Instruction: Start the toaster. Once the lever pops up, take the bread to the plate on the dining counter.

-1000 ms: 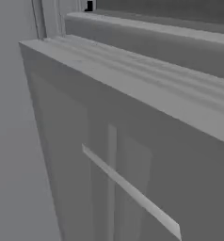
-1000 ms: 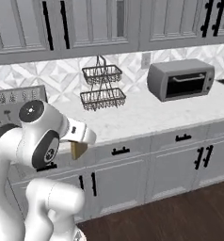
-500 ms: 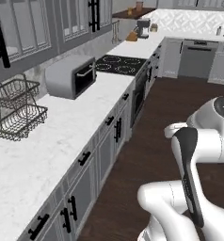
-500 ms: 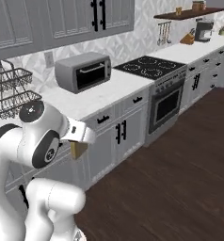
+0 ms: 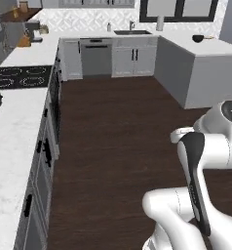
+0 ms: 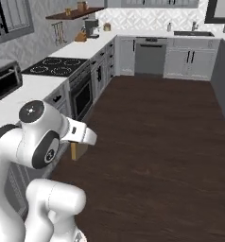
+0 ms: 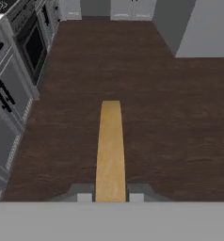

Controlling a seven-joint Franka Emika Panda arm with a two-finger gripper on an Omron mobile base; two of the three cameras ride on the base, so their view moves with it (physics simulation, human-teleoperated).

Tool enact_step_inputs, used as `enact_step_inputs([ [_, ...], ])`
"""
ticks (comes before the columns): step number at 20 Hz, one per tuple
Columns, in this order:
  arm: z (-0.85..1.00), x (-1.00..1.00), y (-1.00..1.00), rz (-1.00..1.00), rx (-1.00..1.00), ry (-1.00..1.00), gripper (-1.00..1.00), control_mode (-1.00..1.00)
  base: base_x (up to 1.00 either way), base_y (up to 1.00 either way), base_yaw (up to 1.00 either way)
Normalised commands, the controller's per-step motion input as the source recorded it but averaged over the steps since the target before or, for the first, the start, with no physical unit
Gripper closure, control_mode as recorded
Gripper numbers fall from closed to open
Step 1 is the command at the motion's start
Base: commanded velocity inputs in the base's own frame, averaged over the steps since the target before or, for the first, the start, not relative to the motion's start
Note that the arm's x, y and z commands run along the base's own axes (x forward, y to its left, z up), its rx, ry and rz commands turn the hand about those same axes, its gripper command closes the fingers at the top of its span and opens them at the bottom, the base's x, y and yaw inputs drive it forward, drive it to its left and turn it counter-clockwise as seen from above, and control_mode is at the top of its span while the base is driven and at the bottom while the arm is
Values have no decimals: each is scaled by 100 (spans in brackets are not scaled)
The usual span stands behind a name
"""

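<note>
The gripper was closed on the bread, its two dark tips pinching the slice from either side at the near end. In the hand view the toast was seen edge-on, a narrow tan strip whose long axis ran straight out from the jaws, over the dark wood floor. In the right base view the same slice hung just below the white hand, close against the arm. So the bread was already in hand and carried in the air, touching nothing but the fingers. Ahead, across the open floor, a white counter stood far and to the right, with a small dark bowl on top; the range and grey cabinets ran along the left. Whether that far counter was the dining counter could not be told, and no red-rimmed plate could be picked out. In my judgement the coming move depended on finding the plate and bringing the slice's free end over it.
</note>
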Motion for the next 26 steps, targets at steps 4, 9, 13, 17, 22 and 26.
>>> enact_step_inputs([
  [4,0,0,0,0,0,0,100,100,40,-5,-63],
  [9,0,0,0,0,0,0,100,100,97,0,-11],
  [13,0,0,0,0,0,0,100,100,100,-13,7],
  [17,0,0,0,0,0,0,100,100,100,-57,16],
  [22,0,0,0,0,0,0,100,100,100,-70,17],
  [26,0,0,0,0,0,0,100,100,100,-60,16],
])
